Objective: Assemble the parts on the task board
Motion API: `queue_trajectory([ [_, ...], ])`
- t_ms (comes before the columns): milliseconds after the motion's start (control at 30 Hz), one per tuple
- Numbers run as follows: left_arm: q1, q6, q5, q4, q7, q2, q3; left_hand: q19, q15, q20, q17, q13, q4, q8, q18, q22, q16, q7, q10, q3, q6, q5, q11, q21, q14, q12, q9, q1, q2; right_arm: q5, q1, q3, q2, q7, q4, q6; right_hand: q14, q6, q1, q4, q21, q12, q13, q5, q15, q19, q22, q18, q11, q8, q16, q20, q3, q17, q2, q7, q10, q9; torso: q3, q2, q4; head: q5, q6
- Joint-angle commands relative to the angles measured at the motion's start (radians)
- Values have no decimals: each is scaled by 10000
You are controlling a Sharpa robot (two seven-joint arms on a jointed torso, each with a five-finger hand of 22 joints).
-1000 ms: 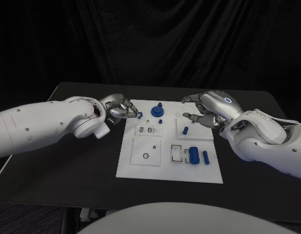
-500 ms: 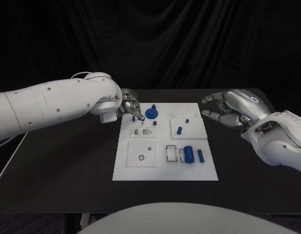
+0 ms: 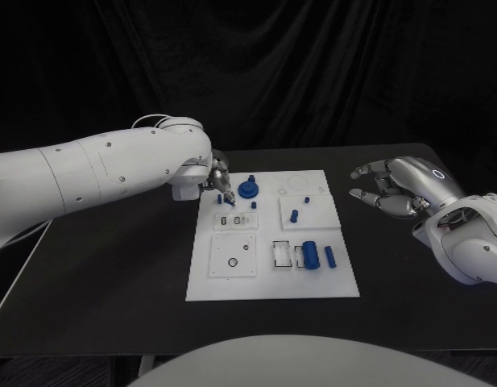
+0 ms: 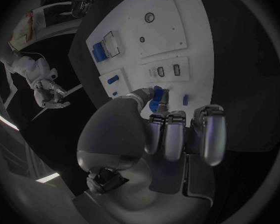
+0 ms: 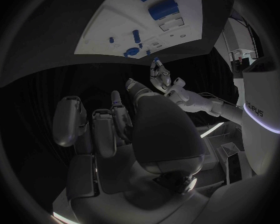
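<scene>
The white task board (image 3: 227, 286) lies mid-table with blue parts on it: a round knob (image 3: 248, 190), a short peg (image 3: 295, 215), a thick cylinder (image 3: 310, 253) and a slim bar (image 3: 329, 256). My left hand (image 3: 211, 178) hovers at the board's far left corner, beside the knob. It pinches a small blue part (image 4: 154, 104) between thumb and fingers. My right hand (image 3: 397, 187) hangs over the bare table right of the board, fingers loosely curved and apart, holding nothing. The board (image 5: 115, 22) lies beyond this hand (image 5: 115, 127) in the right wrist view.
Black table (image 3: 109, 274) surrounds the board on all sides. Two small slots (image 3: 234, 218) and a ring hole (image 3: 235, 261) sit in the board's left column. My left forearm (image 3: 85, 177) reaches in over the table's left side.
The camera has shifted. My right hand has drawn off the board's far right part to the table beside it. My left hand has shifted a little at the board's far left corner, by the knob.
</scene>
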Motion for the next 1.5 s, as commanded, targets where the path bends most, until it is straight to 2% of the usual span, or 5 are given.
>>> queue_trajectory([
  [33,-88,-44,-57,-60,-275,65,4,225,-70,-100,2635,2628,-44,689,-60,1936,27,-395,1041,98,476,76,-81,-24,1038,-42,1131,-156,-19,253,-35,9,-11,-94,5,-151,286,54,81,50,-34,-62,-24,39,-33,-92,1635,190,10,29,-50,7,-4,1385,3,-14,-67,-12,64,-7,18,-1,-1],
  [200,-273,-380,-57,-166,-278,172,3,210,-77,-110,2635,2628,-126,586,-50,1914,27,-395,1041,212,530,126,-86,-76,1038,-42,1080,-297,-48,273,-56,9,11,-142,-21,-67,265,77,111,108,-90,-105,-79,69,-30,-116,1619,200,13,22,-82,10,14,1347,23,-12,-100,-46,52,10,33,74,-1],
  [333,-494,-801,-57,-221,-305,201,3,241,-91,-123,2635,2628,-226,502,-60,1930,27,-411,1041,348,673,164,-101,-50,1038,-42,1028,-418,-51,278,-64,9,49,-207,-39,43,230,80,150,125,-155,-144,-130,72,-28,-151,1599,214,15,13,-125,12,24,1290,16,-10,-140,-68,46,18,-12,152,-1],
  [633,-789,-1120,1196,-382,-271,206,3,213,-90,-132,2635,2628,-488,259,-40,1891,27,-394,1041,684,795,294,-93,-152,1038,-42,924,-636,-52,281,-91,9,147,-284,-116,212,176,108,308,149,-280,-234,-236,84,-26,-208,1564,236,14,-7,-202,15,64,1202,-15,-10,-221,-137,85,-1,22,189,-1],
  [1500,-1174,-1894,1371,-490,50,174,3,184,-88,-129,2635,2628,-579,151,-21,1860,27,-392,1041,864,918,486,-90,-238,1038,-42,903,-885,-47,508,-175,9,309,-325,-329,499,134,136,393,169,-411,-292,-308,76,-25,-277,1524,263,21,-11,-259,15,83,1134,-28,-4,-279,-175,72,6,-10,218,-1],
])
